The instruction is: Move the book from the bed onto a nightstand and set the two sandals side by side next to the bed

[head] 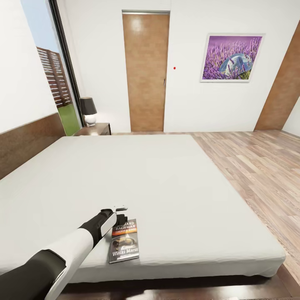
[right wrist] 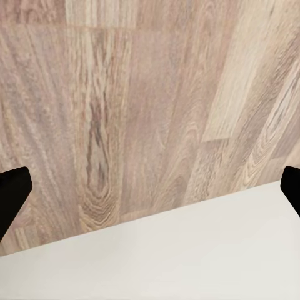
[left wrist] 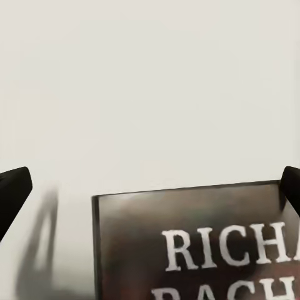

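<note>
Left end effector (head: 119,217) reaching over the near edge of the bed (head: 137,175), fingers spread wide apart and empty, hovering just at the top edge of the book (head: 124,241). In the left wrist view, dark fingertips (left wrist: 14,190) at both sides of the frame, with the book's (left wrist: 194,244) upper edge and the white letters "RICH" between and below them. Book flat on the mattress close to the near edge, cover up, long side running away from the robot. Best handled by coming down low at the short top edge or working it toward the mattress edge, since a thin flat paperback on a soft surface gives little to pinch; likely need to press one finger into the yielding mattress and slide under the cover, then close gently so the pages do not fan. Glossy dark cover with an orange band, probably slippery; mattress plain, matte off-white, smooth. Nightstand (head: 96,129) dark, glossy, squarish, at the far corner beside the headboard, carrying a lamp (head: 88,111) with a black shade. Right end effector (right wrist: 150,187) also spread apart, empty, above the wood-plank floor (right wrist: 125,94) and the pale bed edge (right wrist: 162,262).
</note>
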Available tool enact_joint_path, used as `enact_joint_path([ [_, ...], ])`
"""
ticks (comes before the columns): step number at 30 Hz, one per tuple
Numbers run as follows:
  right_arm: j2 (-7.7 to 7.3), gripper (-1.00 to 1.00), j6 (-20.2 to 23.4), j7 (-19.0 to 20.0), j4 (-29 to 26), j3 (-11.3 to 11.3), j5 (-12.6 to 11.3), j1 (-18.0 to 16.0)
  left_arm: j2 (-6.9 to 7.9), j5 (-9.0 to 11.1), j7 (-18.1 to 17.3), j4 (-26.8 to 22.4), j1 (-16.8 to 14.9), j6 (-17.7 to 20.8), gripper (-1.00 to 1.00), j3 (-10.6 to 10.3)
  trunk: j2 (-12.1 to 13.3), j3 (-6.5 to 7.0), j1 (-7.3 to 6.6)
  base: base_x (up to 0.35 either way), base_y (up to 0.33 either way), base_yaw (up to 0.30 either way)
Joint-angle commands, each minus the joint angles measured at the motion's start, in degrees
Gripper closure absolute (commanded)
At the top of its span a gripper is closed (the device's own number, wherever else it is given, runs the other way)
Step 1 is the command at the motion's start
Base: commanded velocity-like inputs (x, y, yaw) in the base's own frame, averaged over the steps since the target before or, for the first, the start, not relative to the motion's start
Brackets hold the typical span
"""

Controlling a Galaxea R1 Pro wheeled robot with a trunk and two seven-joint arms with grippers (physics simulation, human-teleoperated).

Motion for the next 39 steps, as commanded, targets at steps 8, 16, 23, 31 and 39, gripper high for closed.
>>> enact_joint_path([
  [8,-0.01,-1.00,-0.3,-0.2,0.1,-0.5,0.6,0.0,0.03,0.8,0.4,0.2,0.0,0.2,-1.00,-0.6,0.0,-0.05,0.01,0.000,0.000,0.000],
  [16,-0.01,-1.00,-0.3,-0.2,0.1,-0.5,0.6,0.0,0.02,0.8,0.4,0.2,0.0,0.2,-1.00,-0.6,0.0,-0.05,0.01,0.000,0.000,0.000],
  [23,-0.01,-1.00,-0.3,-0.2,0.1,-0.5,0.6,0.0,0.05,0.8,0.4,0.2,0.0,0.2,-1.00,-0.6,0.0,-0.05,0.01,0.000,0.000,0.000],
  [31,-0.01,-1.00,-0.3,-0.2,0.1,-0.5,0.6,0.0,0.04,0.8,0.4,0.2,0.0,0.2,-1.00,-0.6,0.0,-0.05,0.01,0.000,0.000,0.000],
  [39,-0.01,-1.00,-0.3,-0.2,0.1,-0.5,0.6,0.0,0.03,0.8,0.4,0.2,0.0,0.3,-1.00,-0.6,0.0,-0.05,0.01,0.000,0.000,0.000],
])
